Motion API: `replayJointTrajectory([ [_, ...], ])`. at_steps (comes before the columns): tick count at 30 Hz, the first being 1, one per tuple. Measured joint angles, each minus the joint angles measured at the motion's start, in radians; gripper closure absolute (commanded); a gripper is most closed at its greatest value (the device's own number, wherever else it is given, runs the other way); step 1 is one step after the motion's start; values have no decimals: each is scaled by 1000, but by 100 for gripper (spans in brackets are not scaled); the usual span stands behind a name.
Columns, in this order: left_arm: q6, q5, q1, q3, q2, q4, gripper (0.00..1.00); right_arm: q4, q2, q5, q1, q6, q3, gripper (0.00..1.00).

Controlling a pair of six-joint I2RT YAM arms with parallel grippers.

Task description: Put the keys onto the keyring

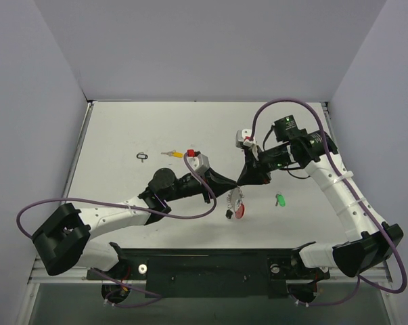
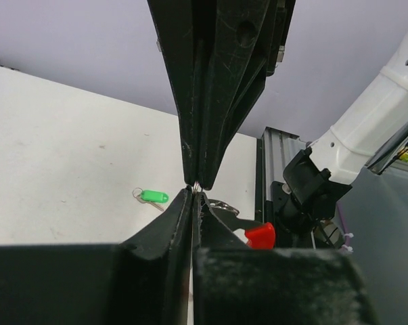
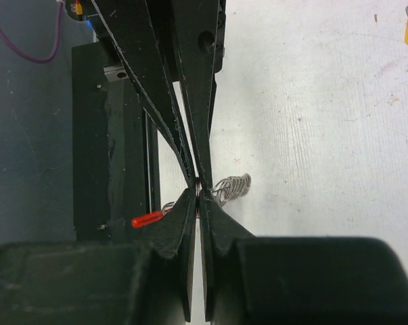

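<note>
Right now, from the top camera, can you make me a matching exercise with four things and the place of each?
1 green key
2 yellow key
3 black loop
4 keyring

A farthest left on the table
B pinched between the left fingers and right fingers
C lying near the right arm
D just right of the loop

Pairs: 1-C, 2-D, 3-A, 4-B

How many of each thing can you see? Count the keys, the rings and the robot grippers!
keys: 2, the green key and the yellow key
keyring: 1
black loop: 1
grippers: 2, the left gripper and the right gripper, both pinching the keyring
total: 6
The red bit by the yellow key is too small to tell, so it is not counted.
</note>
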Motion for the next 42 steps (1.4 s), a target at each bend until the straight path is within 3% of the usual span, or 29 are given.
replayJointTrajectory([
  [12,-39,9,0,-12,10,-6,100,-3,0,61,20,2,-15,100],
  [18,4,-41,-6,-13,-26,-121,100,53,0,98,35,44,-59,97],
  [22,29,-66,-6,-10,-53,-202,100,86,-2,127,36,69,-79,86],
  [27,39,-74,-6,-14,-65,-274,100,116,-3,174,21,92,-90,60],
  [31,94,-68,-6,-70,-114,-264,100,126,-7,165,18,85,-95,48],
  [34,187,-35,-6,-123,-173,-256,100,104,-18,122,14,1,-115,43],
  [42,398,40,-5,-179,-273,-252,100,-191,12,46,24,-584,-130,42],
])
